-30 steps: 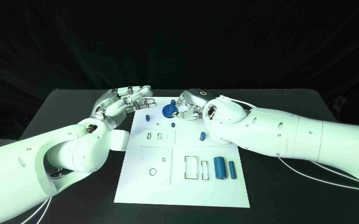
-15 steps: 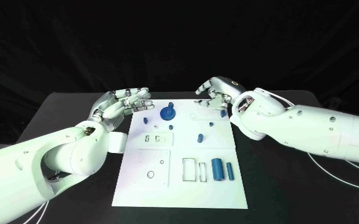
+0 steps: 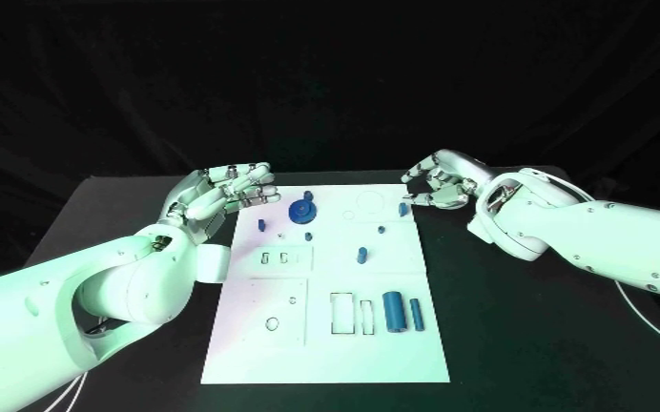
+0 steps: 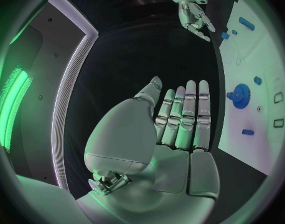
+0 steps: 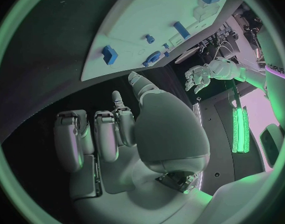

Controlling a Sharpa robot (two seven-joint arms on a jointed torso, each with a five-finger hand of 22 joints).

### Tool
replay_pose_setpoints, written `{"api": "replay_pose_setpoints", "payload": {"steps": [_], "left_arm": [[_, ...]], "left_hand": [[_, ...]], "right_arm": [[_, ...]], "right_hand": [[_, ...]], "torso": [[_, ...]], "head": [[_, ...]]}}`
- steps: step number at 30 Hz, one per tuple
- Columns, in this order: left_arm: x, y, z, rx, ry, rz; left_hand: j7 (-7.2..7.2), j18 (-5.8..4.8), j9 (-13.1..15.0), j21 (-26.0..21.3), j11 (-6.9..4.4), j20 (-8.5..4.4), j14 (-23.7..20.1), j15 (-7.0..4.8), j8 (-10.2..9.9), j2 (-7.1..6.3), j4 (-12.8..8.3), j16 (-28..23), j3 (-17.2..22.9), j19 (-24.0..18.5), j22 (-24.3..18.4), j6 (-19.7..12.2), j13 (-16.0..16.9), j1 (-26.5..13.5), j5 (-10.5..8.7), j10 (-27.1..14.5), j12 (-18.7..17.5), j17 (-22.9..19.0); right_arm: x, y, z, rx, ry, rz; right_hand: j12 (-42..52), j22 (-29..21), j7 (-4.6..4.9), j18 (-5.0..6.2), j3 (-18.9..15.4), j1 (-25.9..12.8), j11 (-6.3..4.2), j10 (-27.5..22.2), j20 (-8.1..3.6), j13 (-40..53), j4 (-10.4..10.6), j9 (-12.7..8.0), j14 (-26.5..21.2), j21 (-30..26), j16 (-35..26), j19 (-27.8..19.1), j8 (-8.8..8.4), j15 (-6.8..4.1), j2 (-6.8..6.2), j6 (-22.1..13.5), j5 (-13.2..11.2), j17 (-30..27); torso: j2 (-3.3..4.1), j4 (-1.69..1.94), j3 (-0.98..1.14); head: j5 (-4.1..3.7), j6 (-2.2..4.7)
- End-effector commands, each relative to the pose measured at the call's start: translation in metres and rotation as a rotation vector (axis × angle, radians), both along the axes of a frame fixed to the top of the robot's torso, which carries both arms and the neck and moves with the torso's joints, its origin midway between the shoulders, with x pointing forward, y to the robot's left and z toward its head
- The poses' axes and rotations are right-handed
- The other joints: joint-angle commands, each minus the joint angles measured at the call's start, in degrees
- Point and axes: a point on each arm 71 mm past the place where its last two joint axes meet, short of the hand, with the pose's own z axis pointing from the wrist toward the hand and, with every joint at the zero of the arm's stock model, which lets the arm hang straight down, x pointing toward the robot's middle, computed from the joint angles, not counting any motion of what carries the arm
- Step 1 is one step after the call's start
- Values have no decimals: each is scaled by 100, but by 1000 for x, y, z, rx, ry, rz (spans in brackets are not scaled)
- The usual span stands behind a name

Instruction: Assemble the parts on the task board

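The white task board [image 3: 330, 345] lies mid-table. A blue gear [image 3: 302, 210] sits on its far part, with several small blue parts around it, such as a short peg [image 3: 360, 257]. Two blue cylinders [image 3: 394, 311] lie at the board's near right. My left hand [image 3: 220, 191] hovers by the far left corner with its fingers spread straight and nothing in it; the left wrist view shows that palm [image 4: 180, 124] with the gear [image 4: 240, 92] beside it. My right hand [image 3: 443, 183] hangs off the far right corner, fingers loosely bent and empty, just beyond a small blue part [image 3: 402, 209].
Outlined slots [image 3: 351, 313] and small holes mark the board's near half. Black table [image 3: 523, 336] surrounds the board. In the right wrist view my right hand [image 5: 117, 134] is over dark table beside the board's edge [image 5: 92, 69].
My right hand has drawn back from the gear to the right, past the board's far right corner, and the gear stays on the board. The left hand has hardly moved.
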Motion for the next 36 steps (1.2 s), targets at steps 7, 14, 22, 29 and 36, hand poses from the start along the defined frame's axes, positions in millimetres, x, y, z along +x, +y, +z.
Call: {"api": "replay_pose_setpoints", "payload": {"steps": [7,14,22,29,36], "left_arm": [[0,-1,1,-6,-10,-20],[0,-1,1,-6,-10,-20],[0,0,1,-6,-10,-19],[0,0,1,-6,-10,-19],[0,0,1,-5,-9,-19]], "left_hand": [[10,29,-2,-22,17,11,44,11,-34,-14,-28,-24,-5,-13,-7,18,-2,30,21,13,-36,-4],[10,29,-2,-22,17,11,44,11,-34,-14,-28,-24,-5,-13,-7,18,-2,30,21,13,-36,-4],[10,29,-2,-22,16,11,47,11,-37,-17,-41,-32,2,-12,-10,22,-1,38,21,17,-41,-4],[10,29,-2,-22,16,11,47,11,-37,-17,-41,-32,2,-12,-10,22,-1,38,21,17,-41,-4],[10,29,-2,-22,16,11,47,11,-37,-17,-41,-32,2,-12,-10,22,-1,38,21,17,-41,-4]], "right_arm": [[-1,-7,-13,-32,41,37],[1,-8,-22,-41,62,31],[3,-3,-31,-42,82,30],[5,2,-35,-41,89,32],[6,4,-36,-40,91,32]], "right_hand": [[-2,1206,4,2,-61,62,12,-17,13,710,4,-16,472,24,8,411,-19,31,-34,-75,-8,981],[7,1221,5,-2,-66,79,14,-10,17,718,0,-20,478,37,20,420,-14,34,-27,-89,14,1005],[63,1257,7,-12,-58,116,15,35,23,763,1,-14,490,68,41,445,14,37,32,-51,27,1049],[106,1297,3,-23,-41,154,12,70,25,797,-9,-4,500,103,61,470,36,36,95,13,5,1090],[162,1333,-11,-33,-3,197,-1,115,19,841,-21,12,510,135,82,493,69,27,176,127,6,1132]], "torso": [[4,1,1],[3,4,0],[4,-4,0],[-3,5,-2],[-3,1,-3]], "head": [[-1,-16],[12,-46],[33,-51],[25,-68],[41,-76]]}}
